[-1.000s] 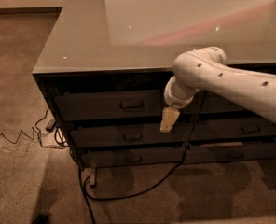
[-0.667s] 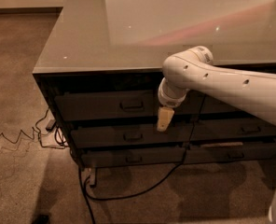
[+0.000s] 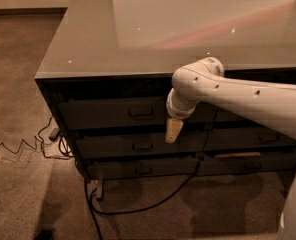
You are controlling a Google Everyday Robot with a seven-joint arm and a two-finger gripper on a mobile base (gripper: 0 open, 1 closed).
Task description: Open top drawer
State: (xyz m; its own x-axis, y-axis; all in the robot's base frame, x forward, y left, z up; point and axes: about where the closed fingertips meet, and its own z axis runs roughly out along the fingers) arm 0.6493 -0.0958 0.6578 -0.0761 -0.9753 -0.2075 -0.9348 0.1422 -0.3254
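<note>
The top drawer [image 3: 103,115] is the uppermost dark grey front in the left column of the cabinet, under the counter's edge. Its front sits in line with the fronts below it. Its small metal pull [image 3: 141,113] shows at the centre. My white arm reaches in from the right. The gripper [image 3: 173,132] hangs tip-down in front of the cabinet, just right of the pull and slightly lower, level with the gap between the top drawer and the one beneath. It holds nothing that I can see.
A glossy grey countertop [image 3: 153,39] covers the cabinet. Two shorter drawers [image 3: 113,146] lie below, and more drawers [image 3: 258,139] to the right. A black cable [image 3: 138,209] loops on the carpet in front, with thin wires [image 3: 23,146] at the left.
The arm has swung left, carrying the gripper closer to the top drawer's pull. The drawers have not moved.
</note>
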